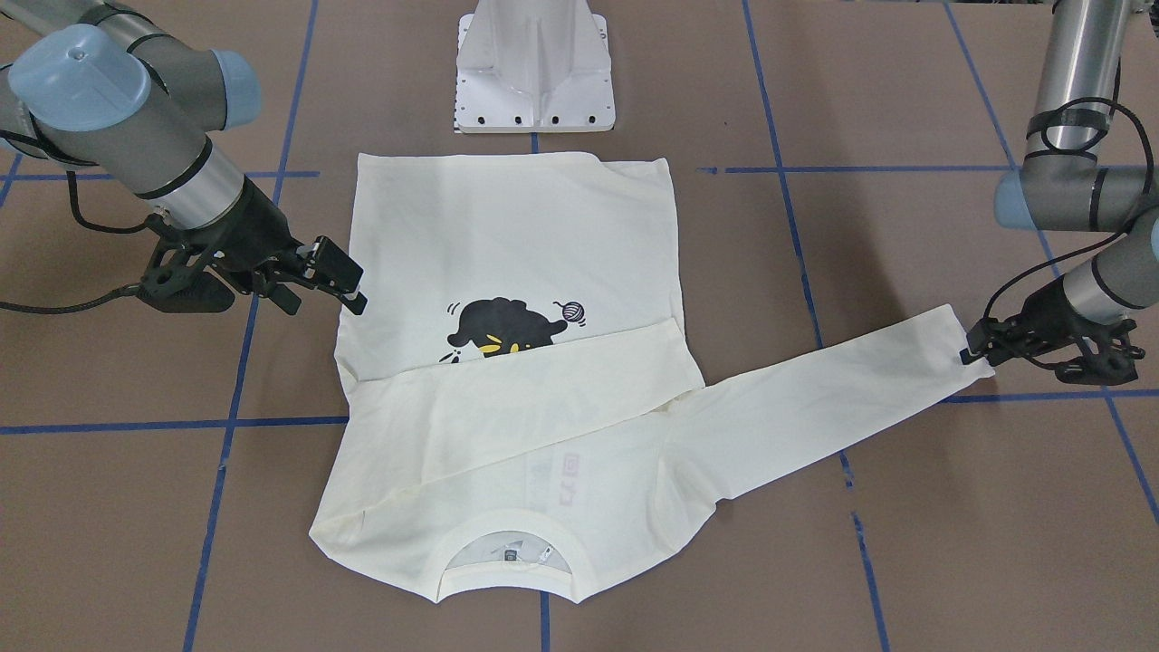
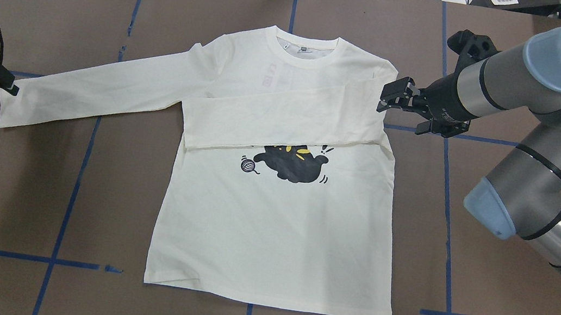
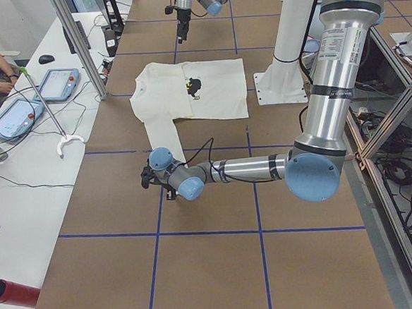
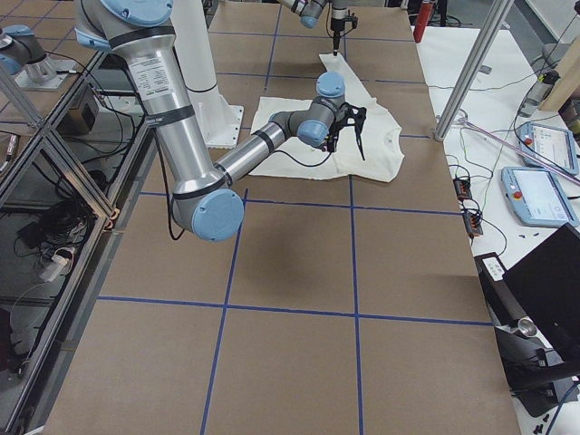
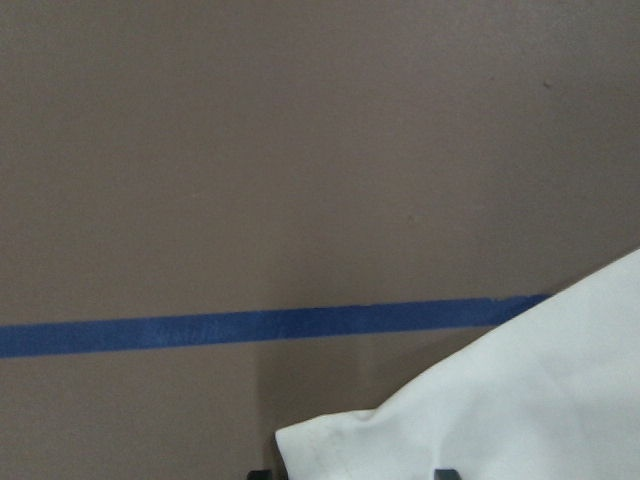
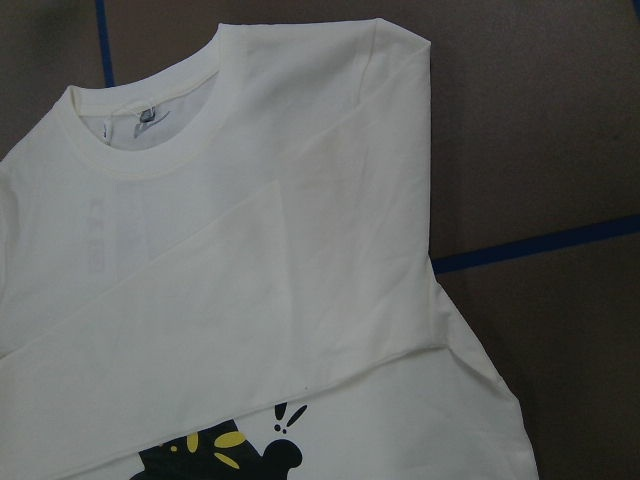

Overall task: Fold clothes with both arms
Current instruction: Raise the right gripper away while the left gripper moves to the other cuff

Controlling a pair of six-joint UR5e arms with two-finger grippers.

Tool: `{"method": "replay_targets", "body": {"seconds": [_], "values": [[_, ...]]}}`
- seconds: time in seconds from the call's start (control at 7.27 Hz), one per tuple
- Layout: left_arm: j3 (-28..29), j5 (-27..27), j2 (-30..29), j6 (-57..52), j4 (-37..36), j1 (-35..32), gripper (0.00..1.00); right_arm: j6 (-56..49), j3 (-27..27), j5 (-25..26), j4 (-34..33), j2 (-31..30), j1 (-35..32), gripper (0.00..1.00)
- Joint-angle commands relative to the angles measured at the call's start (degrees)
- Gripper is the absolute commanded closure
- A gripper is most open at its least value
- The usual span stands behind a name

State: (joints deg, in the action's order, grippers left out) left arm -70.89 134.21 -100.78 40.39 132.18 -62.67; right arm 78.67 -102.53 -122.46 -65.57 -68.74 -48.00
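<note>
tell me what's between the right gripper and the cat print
The folded sleeve lies between the right gripper and the cat print, overlapping the print's top; overhead view shows it.

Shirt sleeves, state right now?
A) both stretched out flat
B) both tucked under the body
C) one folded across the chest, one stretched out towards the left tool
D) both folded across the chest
C: the folded sleeve lies across the chest of the shirt, partly over the cat print, while the stretched sleeve runs out flat, its cuff at the left tool.
</note>
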Motion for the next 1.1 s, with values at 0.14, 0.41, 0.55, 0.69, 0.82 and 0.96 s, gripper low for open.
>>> {"method": "replay_targets", "body": {"seconds": [0.14, 0.41, 0.55, 0.69, 0.82, 0.96], "values": [[-2.1, -0.1, -0.3, 1.3, -0.2, 0.2, 1.00, 0.0, 0.1, 0.0, 0.0, -0.3, -0.1, 0.00], [-2.8, -0.5, 0.5, 0.8, -0.4, 0.2, 1.00, 0.0, 0.0, 0.0, 0.1, -0.3, -0.1, 0.00], [-2.5, -4.4, 0.6, 0.2, -0.3, 0.2, 0.48, 0.0, 0.1, 0.1, 0.1, -0.3, -0.1, 0.00], [-2.4, -6.0, 0.4, 0.2, -0.3, 0.2, 0.32, 0.0, -0.2, 0.3, 0.1, -0.7, -0.1, 0.00], [-2.2, -6.2, 0.2, 0.2, -0.3, 0.2, 0.31, 0.1, -0.8, 0.6, 0.1, -1.0, -0.1, 0.00], [-2.3, -6.0, 0.0, 0.5, -0.4, 0.3, 0.29, 0.1, -0.9, 0.6, 0.1, -1.4, -0.1, 0.00]]}}
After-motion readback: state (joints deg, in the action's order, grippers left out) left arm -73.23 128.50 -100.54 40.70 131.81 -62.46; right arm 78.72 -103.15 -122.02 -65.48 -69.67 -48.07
